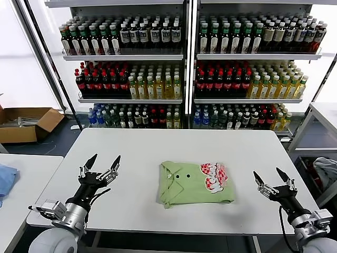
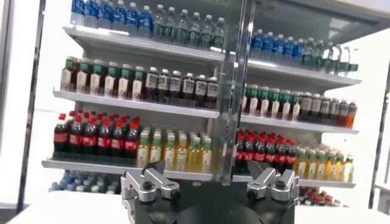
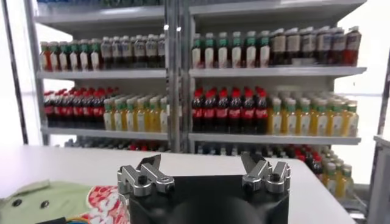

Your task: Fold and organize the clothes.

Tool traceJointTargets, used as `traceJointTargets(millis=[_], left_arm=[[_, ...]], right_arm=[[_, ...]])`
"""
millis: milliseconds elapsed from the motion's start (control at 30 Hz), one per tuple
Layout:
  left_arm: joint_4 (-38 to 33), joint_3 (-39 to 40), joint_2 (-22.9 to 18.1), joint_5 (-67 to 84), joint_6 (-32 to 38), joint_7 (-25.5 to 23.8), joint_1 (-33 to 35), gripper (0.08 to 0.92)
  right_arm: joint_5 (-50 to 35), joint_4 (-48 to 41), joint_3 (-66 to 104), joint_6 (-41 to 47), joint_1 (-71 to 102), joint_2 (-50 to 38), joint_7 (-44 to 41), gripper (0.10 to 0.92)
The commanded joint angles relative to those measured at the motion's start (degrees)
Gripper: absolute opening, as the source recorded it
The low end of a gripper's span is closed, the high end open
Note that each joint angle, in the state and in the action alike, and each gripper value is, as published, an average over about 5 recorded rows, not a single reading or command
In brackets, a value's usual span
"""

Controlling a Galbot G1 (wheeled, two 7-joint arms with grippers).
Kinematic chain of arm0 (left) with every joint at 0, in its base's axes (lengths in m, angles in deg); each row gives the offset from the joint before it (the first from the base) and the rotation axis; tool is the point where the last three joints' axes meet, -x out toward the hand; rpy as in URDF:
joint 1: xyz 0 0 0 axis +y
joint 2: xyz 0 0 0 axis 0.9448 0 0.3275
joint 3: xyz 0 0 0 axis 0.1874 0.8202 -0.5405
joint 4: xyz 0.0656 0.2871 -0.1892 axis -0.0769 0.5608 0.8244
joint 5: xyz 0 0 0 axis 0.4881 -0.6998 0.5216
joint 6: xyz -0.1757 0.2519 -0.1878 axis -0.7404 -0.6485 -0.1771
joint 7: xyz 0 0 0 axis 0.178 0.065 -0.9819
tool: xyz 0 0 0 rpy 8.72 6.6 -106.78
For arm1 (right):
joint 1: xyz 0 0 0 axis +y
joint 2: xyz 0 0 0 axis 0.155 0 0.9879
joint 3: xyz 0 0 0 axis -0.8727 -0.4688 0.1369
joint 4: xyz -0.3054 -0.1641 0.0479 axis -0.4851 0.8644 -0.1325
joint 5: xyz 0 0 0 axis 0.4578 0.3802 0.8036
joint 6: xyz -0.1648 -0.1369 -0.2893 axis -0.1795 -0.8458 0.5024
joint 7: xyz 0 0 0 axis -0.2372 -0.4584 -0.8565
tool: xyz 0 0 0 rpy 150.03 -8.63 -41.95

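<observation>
A light green shirt [image 1: 192, 184] lies folded into a rectangle at the middle of the white table [image 1: 142, 153], collar and buttons to the left, red-and-white print at its upper right. Its corner also shows in the right wrist view [image 3: 55, 204]. My left gripper [image 1: 103, 162] is open and empty, raised above the table's front left, well left of the shirt. My right gripper [image 1: 271, 177] is open and empty, raised at the table's front right, just right of the shirt. In the wrist views both the left gripper [image 2: 210, 176] and the right gripper [image 3: 204, 164] stand spread wide.
Shelves of bottled drinks [image 1: 184, 68] stand behind the table. A cardboard box [image 1: 26, 124] sits on the floor at far left. A blue cloth [image 1: 6, 179] lies on a side table at left. A dark bin with a fabric bundle [image 1: 326, 171] is at right.
</observation>
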Motion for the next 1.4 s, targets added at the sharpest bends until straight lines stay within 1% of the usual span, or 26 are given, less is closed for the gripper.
traceJointTargets(millis=[33,567,867,1400], left_arm=[[-0.7,-2.11,-0.56,-6.55,2.0,-2.39,2.69,0.823],[-0.72,-3.99,-0.85,-5.62,2.12,-2.6,2.96,0.823],[-0.79,-4.37,-0.88,-4.86,2.01,-2.53,2.97,0.823],[-0.93,-4.4,-1.1,-4.55,1.98,-2.58,3.24,0.823]], right_arm=[[1.48,0.67,6.83,-3.65,4.2,6.28,-2.43,0.823],[3.52,0.97,10.34,-3.64,4.18,7.44,-4.42,0.823],[3.44,0.78,11.55,-2.16,2.83,9.46,-4.85,0.823],[3.41,1.27,11.52,-1.46,3.01,10.04,-5.03,0.823]])
